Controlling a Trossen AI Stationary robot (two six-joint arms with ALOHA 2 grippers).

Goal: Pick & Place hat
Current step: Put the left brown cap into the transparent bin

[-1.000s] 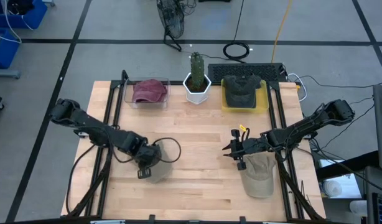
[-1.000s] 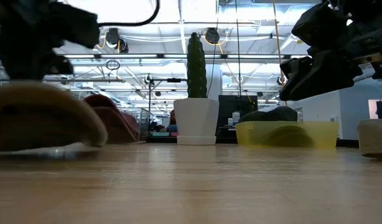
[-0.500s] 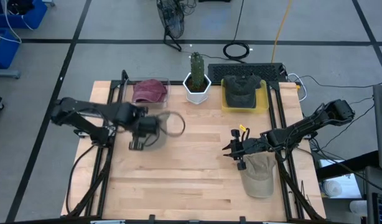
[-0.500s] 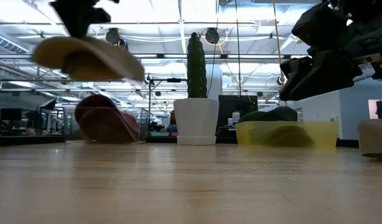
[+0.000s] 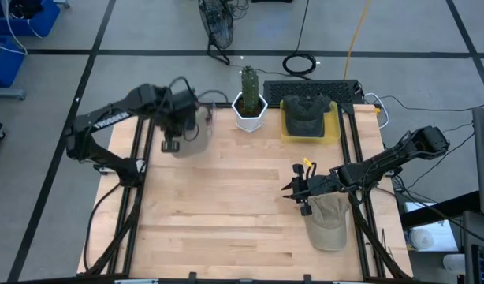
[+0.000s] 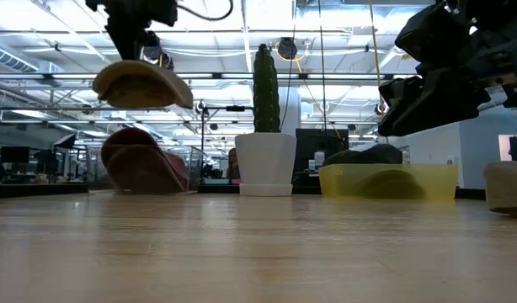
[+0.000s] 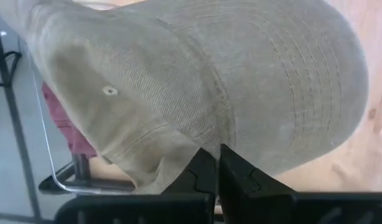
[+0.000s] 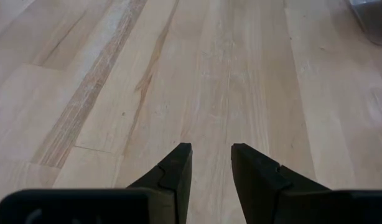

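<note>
A tan cap (image 6: 142, 84) hangs in the air at the table's far left, with my left gripper (image 7: 217, 163) shut on it from above. Below it a maroon hat (image 6: 134, 162) lies in a clear bin (image 7: 53, 180). In the high view the gripper (image 5: 183, 125) and the tan cap (image 5: 196, 132) cover most of that bin. My right gripper (image 5: 295, 190) is open over bare wood at the right, with nothing between its fingers (image 8: 175, 168). A second tan hat (image 5: 329, 223) lies on the table under that arm. My left gripper pinches the tan cap's cloth (image 7: 194, 140) between its two fingers, near where the crown meets the stitched brim. The fingers point down from above. The cap hangs below them, lifted clear, crown side up and roughly level above the maroon hat.
A white pot with a cactus (image 5: 249, 105) stands at the far middle. Right of it a yellow tray (image 5: 330, 130) holds a dark hat (image 5: 307, 115). Black rails run along both table sides. Bare wood spans the middle (image 5: 234, 205).
My left gripper has risen from the near left of the table and swung toward the far edge, rolling about as it went and staying shut. The tan cap has been lifted clear of the wood and now hangs above the bin with the maroon hat.
</note>
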